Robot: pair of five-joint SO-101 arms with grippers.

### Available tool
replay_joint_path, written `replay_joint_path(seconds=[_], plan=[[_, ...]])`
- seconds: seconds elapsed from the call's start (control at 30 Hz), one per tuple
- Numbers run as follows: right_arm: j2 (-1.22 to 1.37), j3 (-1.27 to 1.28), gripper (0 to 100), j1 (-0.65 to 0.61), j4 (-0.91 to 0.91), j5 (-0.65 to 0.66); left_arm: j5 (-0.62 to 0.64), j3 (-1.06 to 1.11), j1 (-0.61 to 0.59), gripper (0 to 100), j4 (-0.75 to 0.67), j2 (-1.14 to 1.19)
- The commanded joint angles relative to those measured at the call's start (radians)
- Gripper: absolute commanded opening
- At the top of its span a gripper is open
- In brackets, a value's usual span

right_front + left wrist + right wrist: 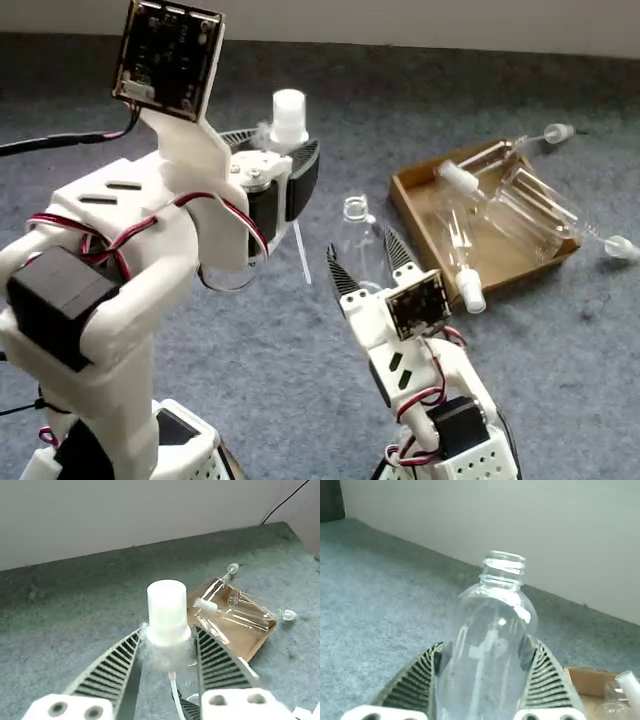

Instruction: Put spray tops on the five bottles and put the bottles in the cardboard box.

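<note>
Upper left of centre in the high view: left gripper (287,160), clamped narrow around the collar of a white spray top (289,118), cap upward, thin dip tube (301,250) hanging below and slanting a little to the right. Same grasp in the left wrist view, with ribbed fingers (112,667) pinching the spray top (167,612) from both sides and the tube (173,690) trailing down between them. Just right of that, at frame centre: last bare bottle (358,232), clear, upright, mouth open, gripped around its body by the right gripper (368,262); confirmed in the right wrist view, pads pressed against the glassy sides of the bottle (490,645), threaded neck well above the right gripper (487,662). Key relation: bottle mouth to the right of and lower than the held spray top, tube tip near the neck but apart from it and off to its left; both long axes roughly vertical, so likely a short shift rightward by the left arm, then tube into the mouth and a descent. Risk, as a guess: slanted tube catching the rim. Far right: cardboard box (412,205), holding what look like four capped bottles (520,205) lying on their sides.
</note>
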Motion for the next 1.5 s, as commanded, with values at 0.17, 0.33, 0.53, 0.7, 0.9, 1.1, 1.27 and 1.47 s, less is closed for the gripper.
replay_joint_path(seconds=[0.17, 0.33, 0.53, 0.7, 0.9, 1.1, 1.27, 1.47], plan=[[-0.03, -0.015, 5.8, -0.008, -0.085, -0.002, -0.089, -0.008, 0.035, 0, -0.207, -0.036], [-0.03, 0.044, 5.8, -0.01, -0.246, -0.002, -0.089, -0.004, 0.035, 0, -0.318, -0.035], [-0.03, 0.183, 5.8, -0.047, -0.323, 0.009, -0.089, -0.001, 0.033, 0, -0.445, -0.027], [-0.027, 0.294, 5.8, -0.047, -0.415, 0.19, -0.084, 0.004, 0.028, 0, -0.448, -0.027], [-0.021, 0.325, 5.6, -0.045, -0.414, 0.195, -0.089, 0.154, 0.031, 0, -0.454, -0.036], [-0.028, 0.325, 5.6, -0.047, -0.346, 0.193, -0.089, 0.194, 0.033, 0, -0.454, -0.036], [-0.03, 0.325, 5.6, -0.047, -0.344, 0.193, -0.089, 0.202, 0.027, 0, -0.45, -0.036], [-0.03, 0.325, 5.6, -0.047, -0.341, 0.193, -0.089, 0.249, 0.033, 0, -0.454, -0.036]])
